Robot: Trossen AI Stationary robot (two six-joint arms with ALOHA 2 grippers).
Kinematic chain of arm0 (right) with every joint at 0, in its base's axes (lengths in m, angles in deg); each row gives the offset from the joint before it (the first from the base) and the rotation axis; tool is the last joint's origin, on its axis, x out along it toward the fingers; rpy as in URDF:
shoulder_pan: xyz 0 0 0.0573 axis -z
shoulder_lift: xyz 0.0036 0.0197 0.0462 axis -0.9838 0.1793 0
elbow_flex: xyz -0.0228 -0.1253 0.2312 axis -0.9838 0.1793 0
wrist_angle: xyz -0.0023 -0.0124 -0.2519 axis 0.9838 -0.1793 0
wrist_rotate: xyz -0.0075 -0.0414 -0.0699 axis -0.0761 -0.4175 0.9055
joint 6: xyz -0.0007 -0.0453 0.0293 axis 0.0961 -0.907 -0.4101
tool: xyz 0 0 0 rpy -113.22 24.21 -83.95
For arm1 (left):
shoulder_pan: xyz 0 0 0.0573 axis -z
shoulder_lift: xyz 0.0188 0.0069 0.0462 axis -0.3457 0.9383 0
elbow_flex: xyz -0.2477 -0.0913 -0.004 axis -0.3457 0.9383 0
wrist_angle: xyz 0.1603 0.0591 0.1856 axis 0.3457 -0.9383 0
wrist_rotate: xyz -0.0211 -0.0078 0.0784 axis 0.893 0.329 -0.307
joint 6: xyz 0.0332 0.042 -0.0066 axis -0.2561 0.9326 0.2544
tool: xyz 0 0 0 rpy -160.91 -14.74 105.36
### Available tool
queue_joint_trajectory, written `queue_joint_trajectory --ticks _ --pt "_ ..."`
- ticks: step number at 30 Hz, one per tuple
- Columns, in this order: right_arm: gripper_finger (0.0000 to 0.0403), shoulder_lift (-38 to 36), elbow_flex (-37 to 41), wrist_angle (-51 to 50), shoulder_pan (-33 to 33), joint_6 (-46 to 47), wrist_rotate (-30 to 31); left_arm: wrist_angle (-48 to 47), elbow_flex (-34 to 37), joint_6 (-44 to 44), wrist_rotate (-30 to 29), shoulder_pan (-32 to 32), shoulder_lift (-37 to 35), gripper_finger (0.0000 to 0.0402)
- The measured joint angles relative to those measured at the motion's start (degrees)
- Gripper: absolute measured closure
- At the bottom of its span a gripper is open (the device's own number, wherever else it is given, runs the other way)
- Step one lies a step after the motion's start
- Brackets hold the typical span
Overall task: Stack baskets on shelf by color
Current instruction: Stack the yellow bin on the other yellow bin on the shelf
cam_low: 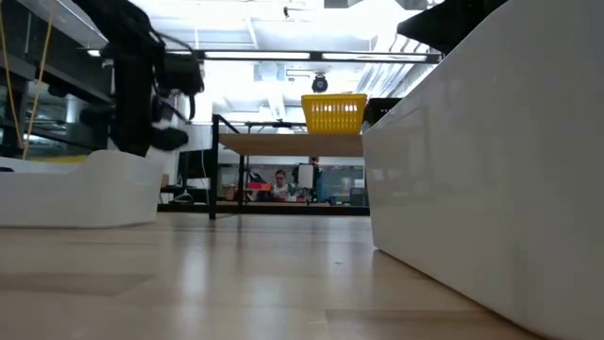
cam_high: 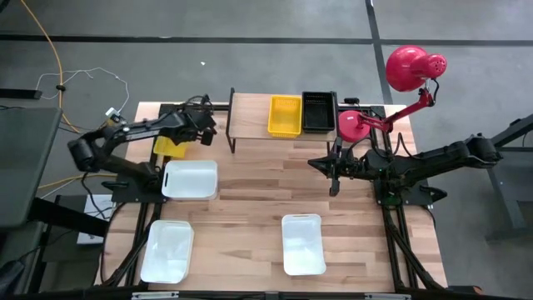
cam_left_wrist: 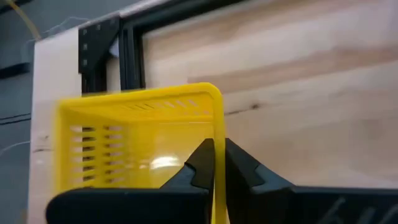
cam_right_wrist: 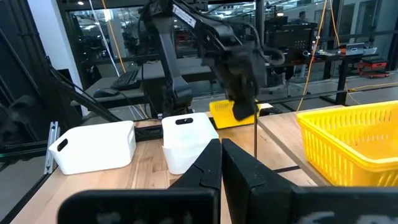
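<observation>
- Yellow basket (cam_high: 284, 115) and black basket (cam_high: 319, 112) are already sitting on your shelf (cam_high: 250, 116).
- Your left gripper (cam_left_wrist: 217, 163) is pinching a second yellow basket (cam_left_wrist: 140, 137) beside it.
- Right gripper (cam_right_wrist: 221, 158) is waiting, fingers together, empty.
- Three white baskets (cam_high: 190, 180) are remaining.

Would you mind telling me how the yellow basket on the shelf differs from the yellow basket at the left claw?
The yellow basket on the shelf rests free, beside a black basket; the yellow basket at the left claw is pinched by one wall. The first sits on the shelf, the second low at the table's back left corner. The left claw is shut on it. Both are slotted yellow plastic.
</observation>
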Motion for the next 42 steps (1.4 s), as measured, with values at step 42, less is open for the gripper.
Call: queue_joint_trajectory --ticks 42 --pt "0.0402 -0.02 0.00 -0.14 -0.02 0.02 2.09 33.75 -42.92 5.47 16.57 21.94 12.33 0.0401"
